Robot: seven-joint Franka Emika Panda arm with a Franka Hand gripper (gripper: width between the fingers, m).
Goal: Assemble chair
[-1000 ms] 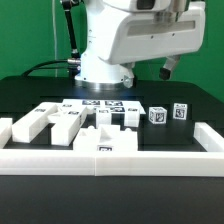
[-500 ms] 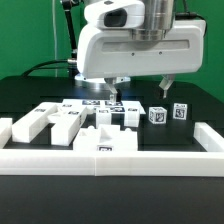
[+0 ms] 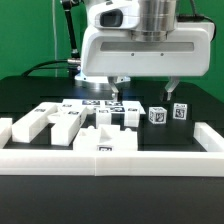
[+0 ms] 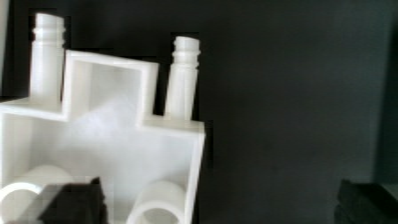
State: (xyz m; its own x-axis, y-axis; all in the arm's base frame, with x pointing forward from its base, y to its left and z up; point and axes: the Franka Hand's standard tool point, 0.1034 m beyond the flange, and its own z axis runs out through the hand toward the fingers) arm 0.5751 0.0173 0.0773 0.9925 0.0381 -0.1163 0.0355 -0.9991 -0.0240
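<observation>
Gripper (image 3: 141, 92) jaws spread, empty | small cubes (image 3: 157, 116) (image 3: 180, 111): 2 | long bars (image 3: 33, 122) (image 3: 66, 123): 2

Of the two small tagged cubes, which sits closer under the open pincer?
The inner cube, on the exterior view's left of the pair, within the span of the pincer; the outer cube stands beyond it.
</observation>
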